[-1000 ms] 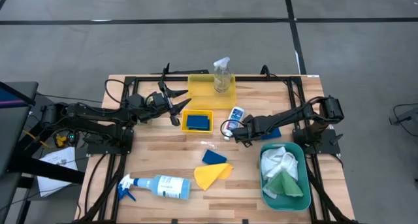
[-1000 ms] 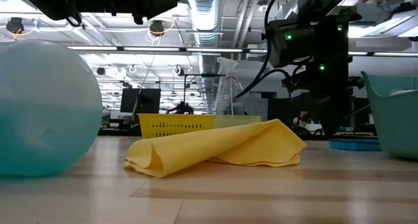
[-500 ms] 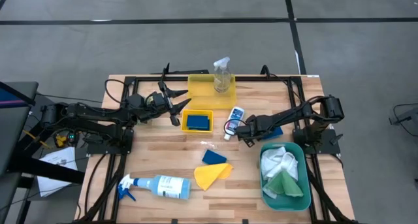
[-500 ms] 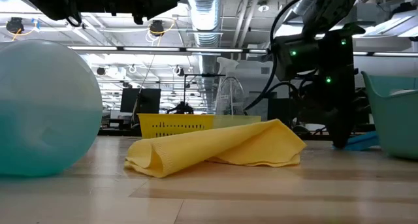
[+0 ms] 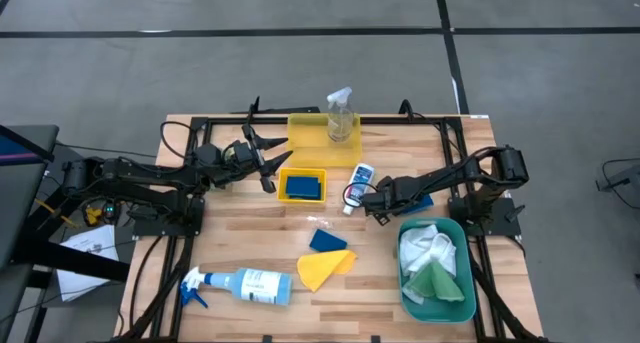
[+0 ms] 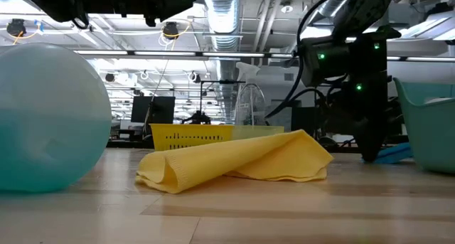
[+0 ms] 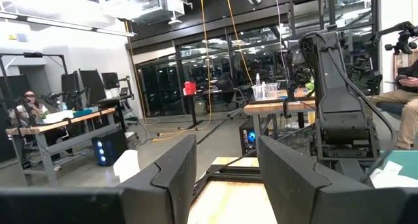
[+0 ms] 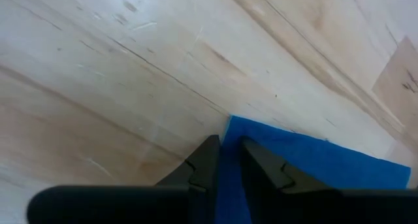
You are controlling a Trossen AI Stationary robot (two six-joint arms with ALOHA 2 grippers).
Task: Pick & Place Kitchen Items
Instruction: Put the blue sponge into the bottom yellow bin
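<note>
Right gripper (image 5: pixel 374 205) at centre-right of the high view, fingers (image 8: pixel 204 165) narrowly open at the near corner of the flat blue rectangular sponge (image 8: pixel 307 175), which stretches away across the desk (image 8: pixel 98 74).

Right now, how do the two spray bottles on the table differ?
The clear spray bottle stands upright on the large yellow tray at the table's far edge. The blue-white spray bottle lies on its side on the bare wood near the front edge. The first is see-through and smaller; the second is opaque, labelled and longer. Neither gripper touches them.
</note>
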